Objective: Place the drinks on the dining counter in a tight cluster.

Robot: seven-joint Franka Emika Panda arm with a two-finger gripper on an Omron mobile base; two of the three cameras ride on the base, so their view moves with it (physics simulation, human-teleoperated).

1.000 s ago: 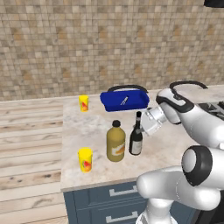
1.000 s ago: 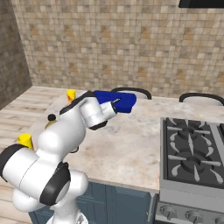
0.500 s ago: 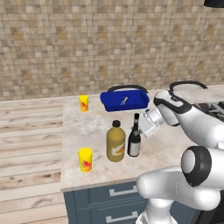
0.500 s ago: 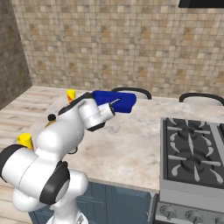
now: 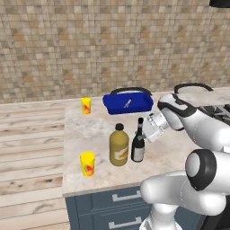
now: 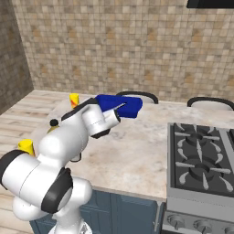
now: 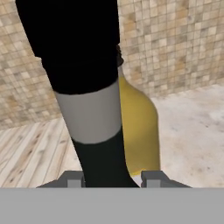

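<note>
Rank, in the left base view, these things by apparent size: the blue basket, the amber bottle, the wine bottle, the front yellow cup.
1. blue basket
2. amber bottle
3. wine bottle, slimmer but similar in height, so close to the amber one
4. front yellow cup

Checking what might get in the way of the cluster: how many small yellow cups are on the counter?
2: one yellow cup sits left of the blue container; the other cup stands near the front edge, left of the amber bottle.
</note>
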